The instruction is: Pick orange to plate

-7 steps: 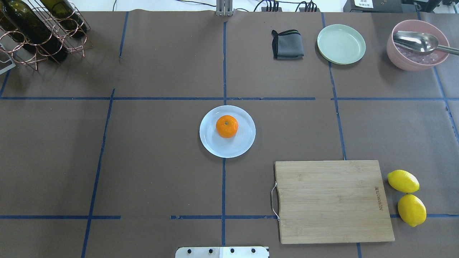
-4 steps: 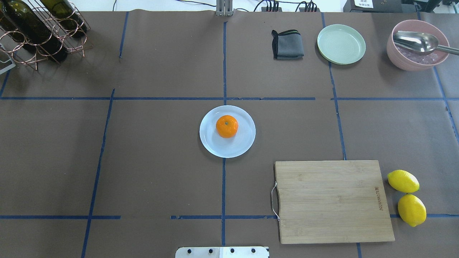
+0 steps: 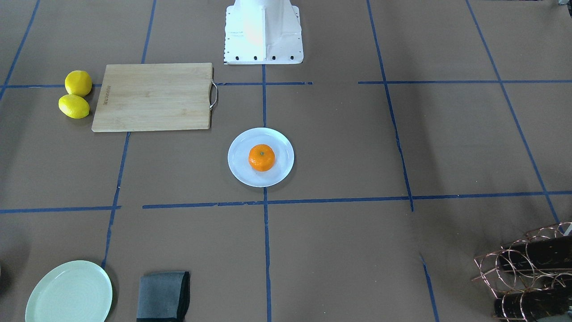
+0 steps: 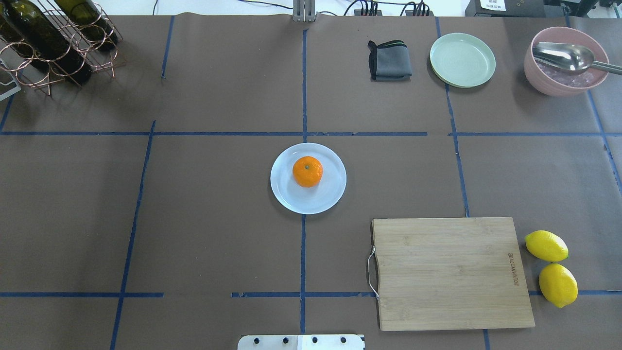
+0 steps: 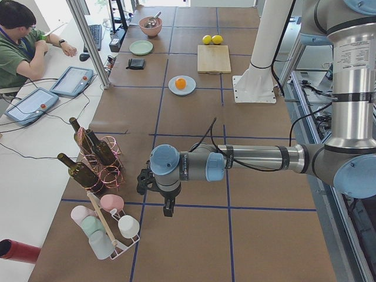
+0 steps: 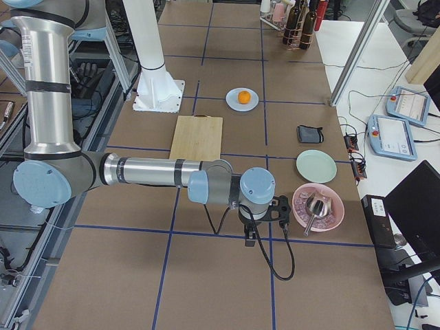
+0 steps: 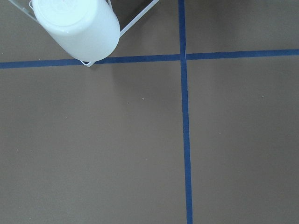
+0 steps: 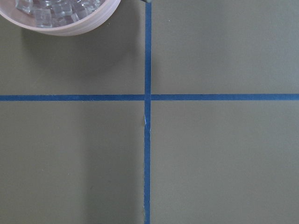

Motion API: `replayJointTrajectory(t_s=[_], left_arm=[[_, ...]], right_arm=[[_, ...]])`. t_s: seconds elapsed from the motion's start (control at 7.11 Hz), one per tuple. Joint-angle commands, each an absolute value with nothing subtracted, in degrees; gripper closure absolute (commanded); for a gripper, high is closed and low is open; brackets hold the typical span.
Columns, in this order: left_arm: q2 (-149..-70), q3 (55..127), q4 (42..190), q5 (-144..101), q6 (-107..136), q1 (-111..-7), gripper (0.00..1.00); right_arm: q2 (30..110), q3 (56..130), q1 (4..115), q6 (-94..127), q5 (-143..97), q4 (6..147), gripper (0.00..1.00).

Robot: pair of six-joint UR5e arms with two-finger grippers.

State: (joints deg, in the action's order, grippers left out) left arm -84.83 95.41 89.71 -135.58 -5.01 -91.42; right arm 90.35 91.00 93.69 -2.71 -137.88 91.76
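The orange rests stem-up on the pale bluish-white plate at the table's centre, a little behind the plate's middle. The front view also shows the orange on the plate. Neither gripper is near them. My left gripper hangs over bare table at the far left end, beside a cup rack. Over the far right end my right gripper points down next to the pink bowl. Both show only in the side views, so I cannot tell whether they are open or shut.
A wooden cutting board lies front right with two lemons beside it. At the back right are a grey cloth, a pale green plate and a pink bowl with a spoon. A bottle rack stands back left.
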Motion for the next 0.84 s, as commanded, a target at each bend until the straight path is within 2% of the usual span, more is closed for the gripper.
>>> replayJointTrajectory(t_s=[0.0, 0.7], left_arm=[[-84.81, 95.19, 92.18, -136.57, -4.48, -91.49, 0.0], [-84.73, 95.19, 95.1, -136.58, -0.09, -91.49, 0.0]], right_arm=[[90.44, 90.97, 93.69, -2.72, -137.81, 91.76, 0.0], [90.44, 90.97, 93.69, -2.72, -137.9, 91.76, 0.0]])
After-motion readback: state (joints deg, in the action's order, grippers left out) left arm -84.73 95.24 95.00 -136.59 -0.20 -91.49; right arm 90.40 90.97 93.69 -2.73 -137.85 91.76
